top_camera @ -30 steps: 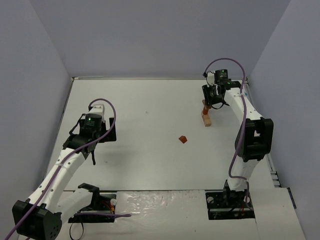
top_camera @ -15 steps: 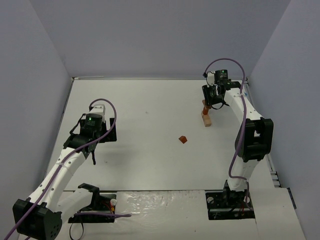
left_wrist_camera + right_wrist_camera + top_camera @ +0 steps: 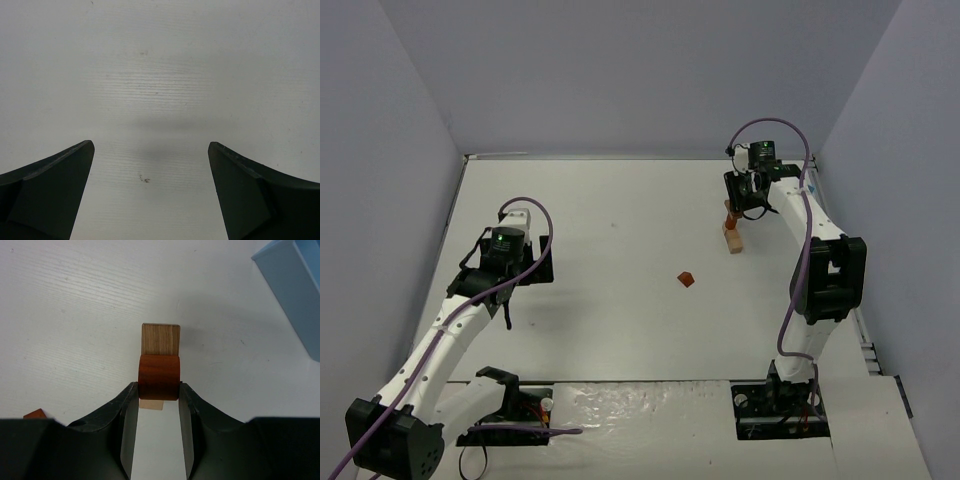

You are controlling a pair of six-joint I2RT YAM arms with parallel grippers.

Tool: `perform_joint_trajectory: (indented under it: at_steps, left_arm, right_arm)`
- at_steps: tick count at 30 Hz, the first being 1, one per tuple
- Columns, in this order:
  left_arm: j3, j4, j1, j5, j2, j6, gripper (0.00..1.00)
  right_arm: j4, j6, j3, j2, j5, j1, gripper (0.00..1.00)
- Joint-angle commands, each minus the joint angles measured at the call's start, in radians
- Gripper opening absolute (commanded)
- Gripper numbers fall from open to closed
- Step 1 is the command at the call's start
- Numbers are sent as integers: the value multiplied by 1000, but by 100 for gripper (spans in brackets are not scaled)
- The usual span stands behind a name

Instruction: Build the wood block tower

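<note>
My right gripper [image 3: 159, 390] is shut on a reddish round-topped block [image 3: 159, 376], its jaws pressing the block's two sides. Under and beyond it lies a tan wooden block [image 3: 160, 339], and a paler block end [image 3: 151, 404] shows below. In the top view the right gripper [image 3: 740, 205] holds the reddish block [image 3: 728, 209] just above the tan block [image 3: 732, 240] at the table's right. A small orange-brown block [image 3: 687, 279] lies alone mid-table; its corner also shows in the right wrist view [image 3: 34, 414]. My left gripper [image 3: 150, 165] is open and empty over bare table, at the left [image 3: 506, 295].
A light blue rectangular box [image 3: 295, 285] lies to the far right of the held block. Grey walls close in the white table [image 3: 620, 220] on three sides. A small dark mark [image 3: 145, 179] is on the table between the left fingers.
</note>
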Motion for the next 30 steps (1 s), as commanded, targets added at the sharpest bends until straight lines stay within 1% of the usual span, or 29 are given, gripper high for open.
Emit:
perform_joint_trajectory:
  at_steps: [1,4,8,11,20,24,27,30]
  left_arm:
    - [46,48,9,6,0,7,97]
    - [46,48,9,5,-1,7,97]
    - [47,48,9,4,1,8,97]
    - [46,48,9,6,2,8,97]
    - [48,48,9,7,0,10,97]
    - [44,48,9,6,-2,10,97]
    - [45,48,9,7,-7,10,97]
    - [44,49,11,9,-10,10,97]
  right_arm:
    - [29,5,1,-19,9,3,12]
    - [31,5,0,-19,7,1,22]
    - [32,8,-1,-22,7,1,27]
    - [32,10,2,-31,7,1,35]
    - [29,39,25,-110,5,5,49]
    - [31,76,24,-174,27,33,50]
    - [34,107,-36,-245,60,110,50]
    - [40,166,-142,-304,101,211,48]
